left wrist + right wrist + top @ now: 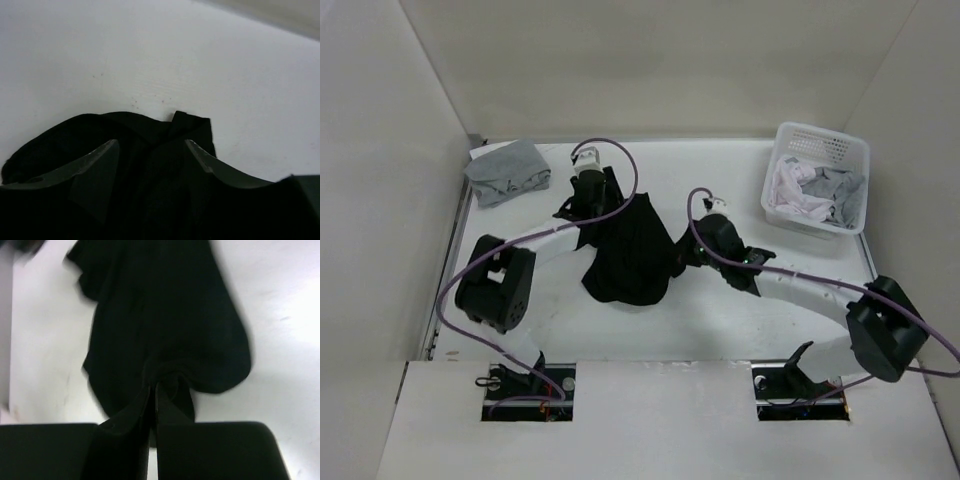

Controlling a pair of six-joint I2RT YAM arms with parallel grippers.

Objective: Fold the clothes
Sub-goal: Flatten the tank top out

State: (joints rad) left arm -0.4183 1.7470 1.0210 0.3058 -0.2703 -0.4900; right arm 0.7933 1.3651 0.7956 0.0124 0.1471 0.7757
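A black garment [630,255] lies bunched in a heap in the middle of the white table. At its far-left corner, my left gripper [578,205] stands half open, and in the left wrist view its fingers [102,155] are partly spread over the black fabric [145,130], which lies loose between them. My right gripper [682,258] is at the heap's right edge. In the right wrist view it [153,386] is shut on a puckered fold of the black garment [165,315], which spreads away from the fingertips.
A light grey garment [507,172] lies folded in the far-left corner. A white lattice basket [820,135] at the far right holds white, pale pink and grey clothes [810,190]. Walls close in the table on the left, back and right.
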